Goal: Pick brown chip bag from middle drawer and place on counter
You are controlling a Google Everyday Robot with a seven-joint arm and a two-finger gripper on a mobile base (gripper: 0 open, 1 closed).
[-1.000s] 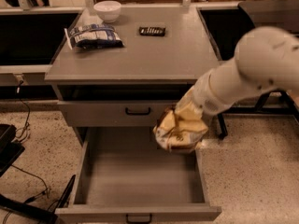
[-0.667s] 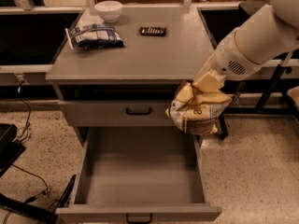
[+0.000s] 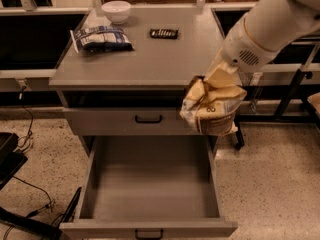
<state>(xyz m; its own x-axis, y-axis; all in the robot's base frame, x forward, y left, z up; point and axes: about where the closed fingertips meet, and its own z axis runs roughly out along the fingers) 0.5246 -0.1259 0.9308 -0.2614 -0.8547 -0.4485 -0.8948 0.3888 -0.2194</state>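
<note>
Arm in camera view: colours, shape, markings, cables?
Thick, rounded off-white arm; round patch of vent holes near the wrist; no cables or lettering visible. Gripper at its lower end, at the counter's right front corner, mostly hidden behind the brown chip bag.

Gripper (image 3: 220, 77), at the front right corner of the counter (image 3: 150, 59), clamps the top of the brown chip bag (image 3: 212, 109), which hangs in the air above the open middle drawer (image 3: 150, 184); a blue-and-white bag (image 3: 101, 38) and a white bowl (image 3: 116, 10) sit on the counter.

No lettering can be read on the crinkly brown-and-cream chip bag (image 3: 212, 109); the end effector (image 3: 223, 73) grips its top, just beside the grey surface (image 3: 150, 59) at its right edge.
</note>
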